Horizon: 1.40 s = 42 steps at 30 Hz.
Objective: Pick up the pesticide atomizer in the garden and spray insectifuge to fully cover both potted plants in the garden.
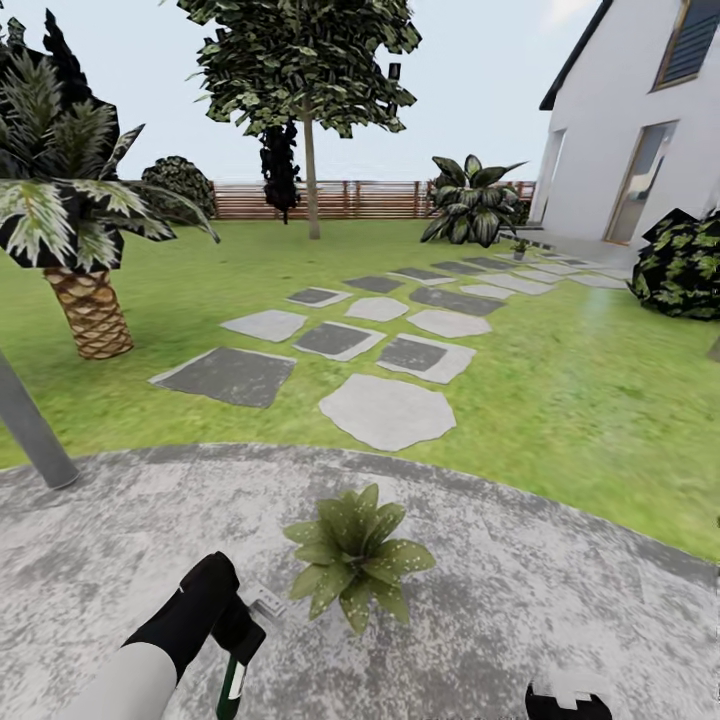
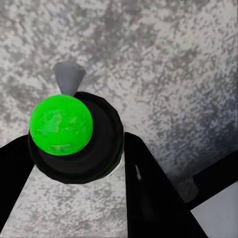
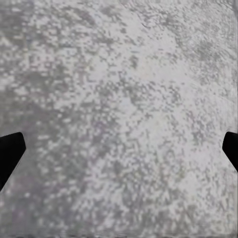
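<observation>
On the round grey patio (image 1: 560, 590) stands a potted plant (image 1: 355, 555), a rosette of pointed green leaves; whitish insectifuge specks (image 1: 405, 552) dot its right-hand leaves. Just left of it my left gripper (image 1: 238, 635) is shut on the pesticide atomizer (image 1: 233, 688), whose pale trigger head (image 1: 266, 606) points toward the plant. In the left wrist view the atomizer (image 2: 62, 124) shows end-on as a green disc in a black ring, between black fingers (image 2: 148, 183). My right gripper (image 1: 568, 702) hangs open over bare paving, fingertips (image 3: 10, 153) far apart. A second small plant (image 1: 520, 248) stands far off by the house.
A grey pole (image 1: 35, 430) rises at the patio's left edge, with a scaly-trunked palm (image 1: 92, 310) behind it. Stepping stones (image 1: 385, 410) cross the lawn toward the white house (image 1: 640, 130). A dark bush (image 1: 685, 265) sits at right, a wooden fence (image 1: 350, 198) at the back.
</observation>
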{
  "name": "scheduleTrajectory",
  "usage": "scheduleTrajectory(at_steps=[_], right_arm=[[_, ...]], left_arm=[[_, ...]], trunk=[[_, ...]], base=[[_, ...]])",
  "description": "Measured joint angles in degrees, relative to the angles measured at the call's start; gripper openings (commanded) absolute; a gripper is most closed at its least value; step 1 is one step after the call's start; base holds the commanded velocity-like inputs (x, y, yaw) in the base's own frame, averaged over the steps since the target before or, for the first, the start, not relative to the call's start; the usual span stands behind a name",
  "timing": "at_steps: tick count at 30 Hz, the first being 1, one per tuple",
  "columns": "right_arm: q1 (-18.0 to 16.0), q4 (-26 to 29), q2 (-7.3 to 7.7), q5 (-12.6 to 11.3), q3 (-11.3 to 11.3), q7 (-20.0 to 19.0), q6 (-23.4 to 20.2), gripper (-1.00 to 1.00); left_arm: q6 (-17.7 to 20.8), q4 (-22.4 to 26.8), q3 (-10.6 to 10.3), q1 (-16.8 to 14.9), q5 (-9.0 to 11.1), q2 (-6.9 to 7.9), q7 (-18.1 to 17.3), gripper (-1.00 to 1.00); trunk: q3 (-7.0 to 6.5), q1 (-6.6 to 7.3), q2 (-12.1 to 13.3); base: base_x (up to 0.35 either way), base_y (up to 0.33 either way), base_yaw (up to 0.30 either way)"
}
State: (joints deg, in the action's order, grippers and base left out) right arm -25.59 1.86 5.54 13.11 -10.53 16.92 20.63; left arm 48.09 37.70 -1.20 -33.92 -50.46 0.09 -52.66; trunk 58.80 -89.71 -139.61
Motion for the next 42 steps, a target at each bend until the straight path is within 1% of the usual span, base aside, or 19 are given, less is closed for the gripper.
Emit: scheduleTrajectory(at_steps=[4, 15, 23, 29, 33, 34, 37, 38, 40, 42], right_arm=[[-0.02, 0.0, 0.0, 0.0, 0.0, 0.0, 0.0, 1.0], [-0.02, 0.0, -0.01, 0.0, 0.0, 0.0, -0.01, 1.0], [-0.03, -0.02, -0.09, 0.0, 0.0, 0.0, -0.04, 1.0], [-0.02, -0.01, -0.02, 0.0, 0.0, 0.01, 0.0, 1.0], [-0.02, 0.04, 0.16, 0.0, 0.01, 0.04, 0.01, 1.0], [-0.02, 0.01, 0.09, 0.01, 0.02, 0.04, -0.02, 1.0], [-0.02, 0.05, 0.16, 0.0, 0.01, 0.04, 0.0, 1.0], [-0.02, 0.07, 0.17, 0.0, 0.01, 0.04, 0.01, 1.0], [-0.02, 0.06, 0.18, 0.0, 0.01, 0.05, 0.01, 1.0], [-0.03, 0.06, 0.18, 0.0, 0.01, 0.08, -0.01, 1.0]], left_arm=[[-1.04, 0.0, 0.12, 0.0, -0.08, 0.05, -0.02, -1.0], [-1.23, 0.0, 0.11, 0.0, -0.06, 0.0, -0.01, -1.0], [-1.48, 0.02, 0.12, 0.01, -0.09, -0.01, -0.02, -1.0], [-1.56, -0.01, -0.06, 0.0, 0.02, -0.07, 0.0, -1.0], [-1.75, -0.02, -0.53, 0.0, -0.39, -1.15, 0.06, -1.0], [-1.75, -0.02, -0.59, -0.04, -0.21, -1.33, -0.08, -1.0], [-1.63, -0.04, -1.0, -0.56, -0.47, -1.37, -0.62, -1.0], [-1.5, -0.11, -1.46, -0.72, -0.48, -1.19, -1.15, -1.0], [-1.06, -0.18, -2.73, -0.95, -0.98, -0.96, -4.44, -1.0], [-0.76, -0.07, -4.44, -1.35, -3.05, -0.95, -7.44, -1.0]], trunk=[[-0.13, -0.01, 0.0], [-0.48, 0.0, 0.0], [-0.52, 0.02, 0.0], [-0.53, 0.03, 0.0], [-0.53, 0.0, 0.0], [-0.53, 0.0, 0.0], [-0.53, 0.0, 0.0], [-0.53, 0.0, 0.0], [-0.53, 0.0, 0.0], [-0.53, 0.0, 0.0]], base=[[-0.086, 0.333, -0.246], [-0.092, 0.324, -0.241], [0.142, 0.318, -0.038], [0.235, 0.238, -0.227], [0.08, 0.058, -0.26], [0.009, 0.007, -0.261], [0.003, 0.002, -0.261], [0.001, 0.0, -0.261], [0.0, 0.0, -0.26], [0.0, 0.0, -0.158]])
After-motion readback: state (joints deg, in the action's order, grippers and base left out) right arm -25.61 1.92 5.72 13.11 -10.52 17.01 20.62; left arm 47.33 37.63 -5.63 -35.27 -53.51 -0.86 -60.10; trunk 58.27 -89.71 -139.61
